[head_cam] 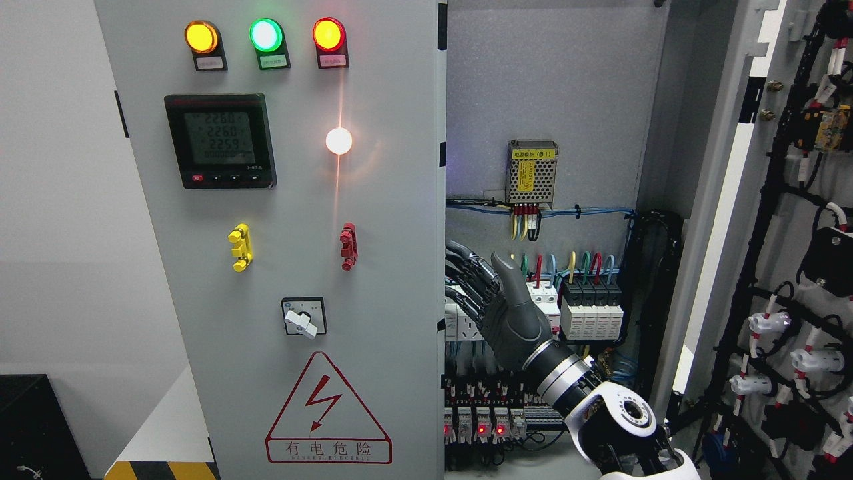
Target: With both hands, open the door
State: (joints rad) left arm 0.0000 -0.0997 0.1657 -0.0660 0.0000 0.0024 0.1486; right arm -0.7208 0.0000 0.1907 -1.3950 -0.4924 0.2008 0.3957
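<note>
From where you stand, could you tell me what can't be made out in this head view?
- Left robot hand: not in view at all.
- Right robot hand: fingertips hidden behind the left door edge, so contact is unclear.
- Small labels under the indicator lights: print too small to read.
- Open right door: its top and bottom are cut off by the frame edges.

Even, bright indoor light falls on the grey cabinet door (280,200), which shows no hard shadows. The white indicator lamp (338,141) blooms into a soft halo with a thin vertical streak running up and down from it — lens flare (the three coloured lamps (265,35) above also glow, slightly overexposed at their centres). The open cabinet interior (553,100) is dimmer, shaded toward its right side. Focus is sharp throughout — straight edges lean slightly near the frame's borders.
</note>
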